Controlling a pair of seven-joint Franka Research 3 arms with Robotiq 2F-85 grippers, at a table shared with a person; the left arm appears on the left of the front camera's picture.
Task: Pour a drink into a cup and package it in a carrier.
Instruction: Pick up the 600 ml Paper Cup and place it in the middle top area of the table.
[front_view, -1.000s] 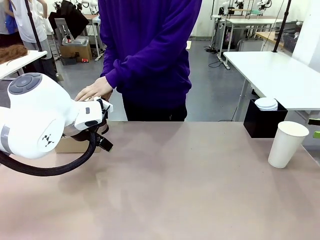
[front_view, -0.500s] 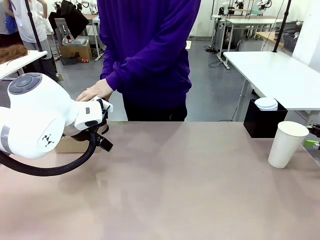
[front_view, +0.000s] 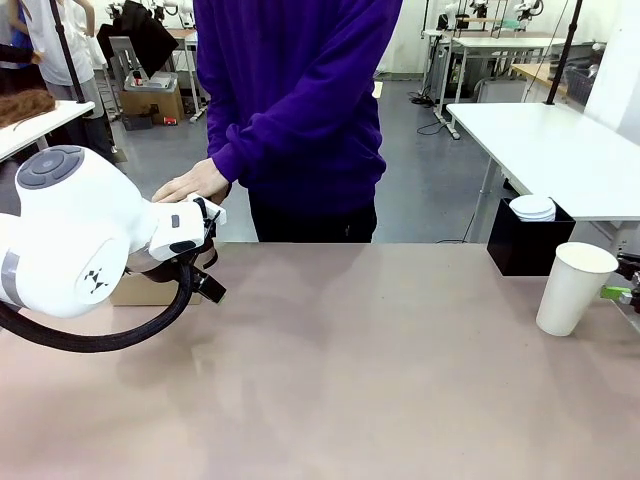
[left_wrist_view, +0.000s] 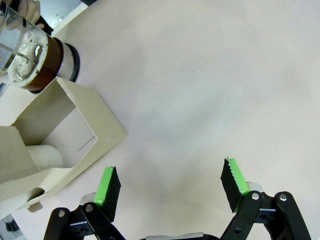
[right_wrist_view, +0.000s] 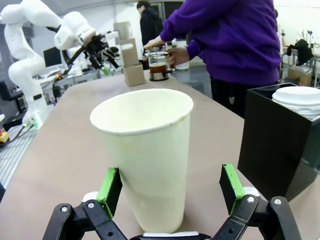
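While the right jaws stand wide with nothing held, you have the cup (right_wrist_view: 145, 155) upright straight ahead of them, lined up with the gap between their green pads (right_wrist_view: 111, 189); it is open-topped and plain white. From the front you find it at the right end of the counter (front_view: 350, 380); one pad's tip sits just beside its wall, a sliver apart. Near the cup, toward the person, stands a black box (front_view: 528, 250) with white lids (front_view: 532, 207) stacked in it.

Over at the left end, the left jaws are just as wide and hold nothing; their pads (left_wrist_view: 107, 182) hang above bare counter. You can see the carrier (left_wrist_view: 65, 132) just beside one pad in the left wrist view, its cardboard walls open toward the camera. Past the carrier's far corner stands the pot (left_wrist_view: 37, 60), with the drink (left_wrist_view: 47, 75) dark brown in its lower part; whether pot and carrier touch you cannot tell. From the front, the big white left arm (front_view: 70, 240) covers the pot and most of the carrier.

A person in a purple top (front_view: 300, 100) stands at the far side; one hand (front_view: 190, 182) reaches down just behind the left arm's wrist. In the right wrist view, the person's hands are on the pot.
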